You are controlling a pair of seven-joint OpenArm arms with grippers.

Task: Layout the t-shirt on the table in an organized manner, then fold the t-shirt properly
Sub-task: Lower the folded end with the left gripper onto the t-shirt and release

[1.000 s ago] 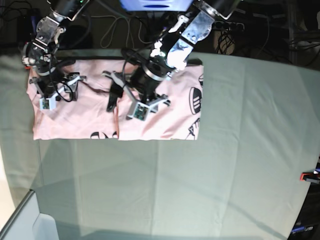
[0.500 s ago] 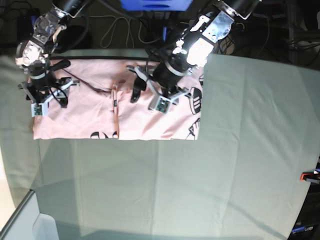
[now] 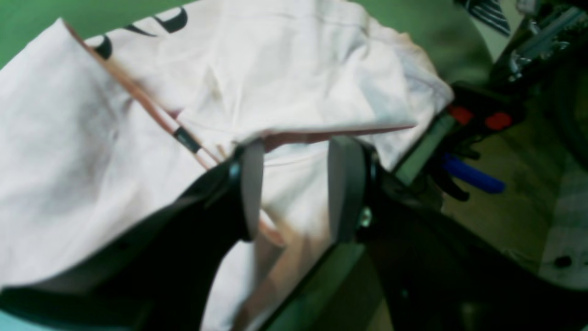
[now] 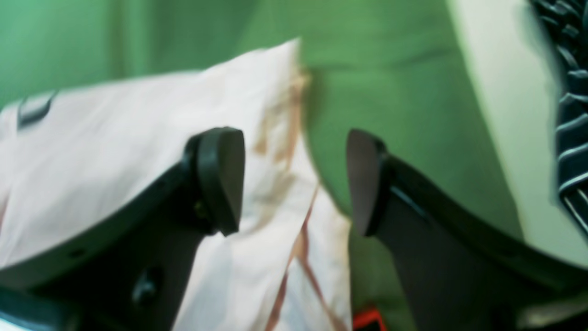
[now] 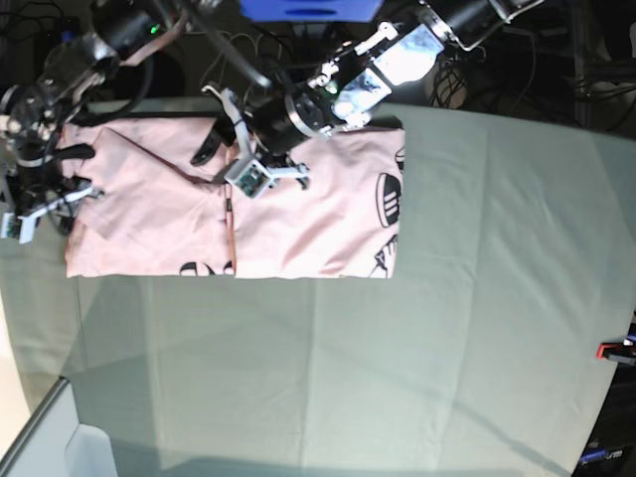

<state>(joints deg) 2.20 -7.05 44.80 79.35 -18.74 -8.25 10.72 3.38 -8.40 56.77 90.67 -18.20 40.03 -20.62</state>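
Two tools over a folded t-shirt on the surface.
Left tool is over the t-shirt's middle, jaws parted; right tool stands open at its left edge.

You have the pale pink t-shirt folded into a flat, wide rectangle with black lettering along its near and right edges, lying at the far left of the grey-green cloth-covered table, near edge straight.
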